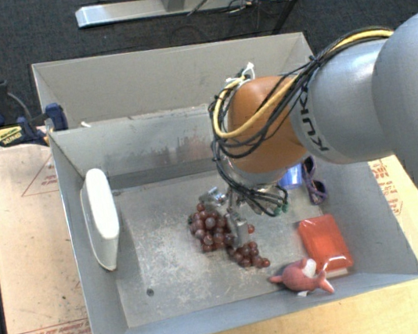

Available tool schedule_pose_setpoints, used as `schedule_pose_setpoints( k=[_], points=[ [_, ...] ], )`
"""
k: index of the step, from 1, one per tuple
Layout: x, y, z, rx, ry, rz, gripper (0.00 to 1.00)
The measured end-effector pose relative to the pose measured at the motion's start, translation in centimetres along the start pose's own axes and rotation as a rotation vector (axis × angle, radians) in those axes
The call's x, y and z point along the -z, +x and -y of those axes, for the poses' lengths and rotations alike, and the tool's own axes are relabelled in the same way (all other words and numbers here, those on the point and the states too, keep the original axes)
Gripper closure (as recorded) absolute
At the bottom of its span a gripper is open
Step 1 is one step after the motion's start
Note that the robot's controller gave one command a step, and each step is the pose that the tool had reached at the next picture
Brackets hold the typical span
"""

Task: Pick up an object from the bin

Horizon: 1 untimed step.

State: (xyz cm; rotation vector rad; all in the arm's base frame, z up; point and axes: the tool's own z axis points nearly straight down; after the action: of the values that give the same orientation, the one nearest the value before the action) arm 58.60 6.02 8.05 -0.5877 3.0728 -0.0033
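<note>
Leftmost, a white oblong bar (100, 216) lies along the left wall of the bin (164, 277). Mid-floor is a bunch of dark red grapes (213, 231), with the pincer (232, 212) low over its upper right; whether it is apart or together cannot be told. Right: pink toy animal (301, 278), with a red block (325, 243) just beside it.

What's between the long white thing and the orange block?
In the camera view, a dark red grape bunch, with the end effector right over it.
</note>
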Motion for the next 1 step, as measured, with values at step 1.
schedule_pose_setpoints(
  k=[1],
  points=[
    [-0.17,-0.73,0.12,0.021,-0.002,-0.01,1.0]
  ],
)
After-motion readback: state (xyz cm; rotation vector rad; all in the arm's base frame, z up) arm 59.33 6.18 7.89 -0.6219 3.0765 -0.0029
